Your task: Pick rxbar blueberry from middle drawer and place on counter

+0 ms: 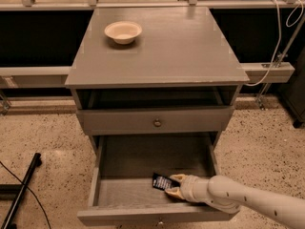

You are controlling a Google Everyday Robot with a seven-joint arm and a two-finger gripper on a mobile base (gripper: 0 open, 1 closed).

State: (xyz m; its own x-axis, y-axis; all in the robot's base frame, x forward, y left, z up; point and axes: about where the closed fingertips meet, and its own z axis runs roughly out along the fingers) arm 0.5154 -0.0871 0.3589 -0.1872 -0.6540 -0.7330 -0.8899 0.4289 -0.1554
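Note:
The rxbar blueberry, a dark wrapper with white lettering, lies on the grey floor of the pulled-out middle drawer, near its front right. My gripper reaches into the drawer from the lower right on a cream arm. Its two tan fingers are closing on the near and far sides of the bar's right end. The bar still rests on the drawer floor. The counter is the grey cabinet top above.
A cream round bowl sits at the counter's back left. The drawer above is closed, with an open slot over it. A pale ledge with metal posts runs behind. A black pole lies on the floor at left.

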